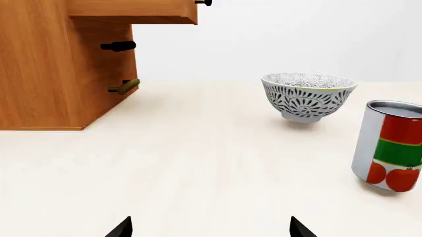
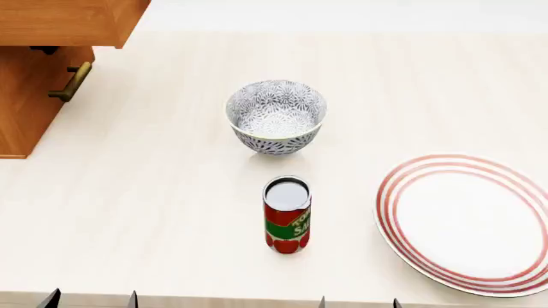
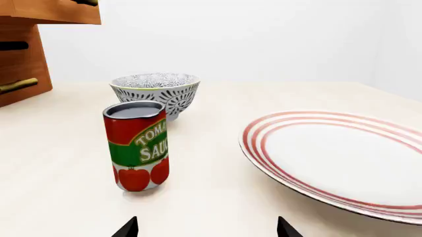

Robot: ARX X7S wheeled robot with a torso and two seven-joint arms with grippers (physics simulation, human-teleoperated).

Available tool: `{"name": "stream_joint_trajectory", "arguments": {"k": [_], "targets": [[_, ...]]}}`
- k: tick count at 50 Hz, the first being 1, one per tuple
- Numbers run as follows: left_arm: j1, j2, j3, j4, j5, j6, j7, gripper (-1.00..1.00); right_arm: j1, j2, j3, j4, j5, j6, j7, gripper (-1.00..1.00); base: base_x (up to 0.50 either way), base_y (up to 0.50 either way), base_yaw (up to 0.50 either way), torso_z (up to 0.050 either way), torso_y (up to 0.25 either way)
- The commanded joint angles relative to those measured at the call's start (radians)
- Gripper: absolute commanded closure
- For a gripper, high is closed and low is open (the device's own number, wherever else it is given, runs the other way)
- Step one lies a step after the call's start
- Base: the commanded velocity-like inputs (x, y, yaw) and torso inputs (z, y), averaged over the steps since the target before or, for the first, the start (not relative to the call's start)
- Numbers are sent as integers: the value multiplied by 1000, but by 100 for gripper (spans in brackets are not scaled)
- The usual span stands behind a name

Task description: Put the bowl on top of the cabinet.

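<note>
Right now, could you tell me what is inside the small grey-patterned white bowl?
The small grey-patterned white bowl looks empty: the head view shows only its patterned inner wall and pale bottom. It stands upright on the pale table, behind the red tomato sauce can. Nothing covers it.

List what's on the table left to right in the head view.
cabinet → bowl → tomato sauce can → red-ringed plate. The bowl and the can overlap somewhat in horizontal span; the order goes by their centres.
</note>
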Motion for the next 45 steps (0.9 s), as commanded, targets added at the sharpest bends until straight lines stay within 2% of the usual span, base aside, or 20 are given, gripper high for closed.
{"name": "stream_joint_trajectory", "arguments": {"k": [1, 21, 24, 28, 45], "targets": [[-1, -16, 18, -3, -17, 3, -18, -100, 0, 16, -18, 3, 19, -4, 18, -100, 0, 0, 0, 0, 0], [1, -63, 76, 2, -54, 14, -73, -100, 4, 61, -74, 4, 66, -3, 72, -100, 0, 0, 0, 0, 0], [-7, -72, 109, -1, 42, -50, -132, -100, 6, 66, -80, 10, 70, -8, 75, -100, 0, 0, 0, 0, 0], [8, -74, 93, 17, -48, 26, -90, -100, 5, 71, -85, 5, 76, -5, 81, -100, 0, 0, 0, 0, 0], [-3, -94, 122, 2, -53, 0, -116, -100, 3, 89, -104, 10, 97, -22, 103, -100, 0, 0, 0, 0, 0]]}}
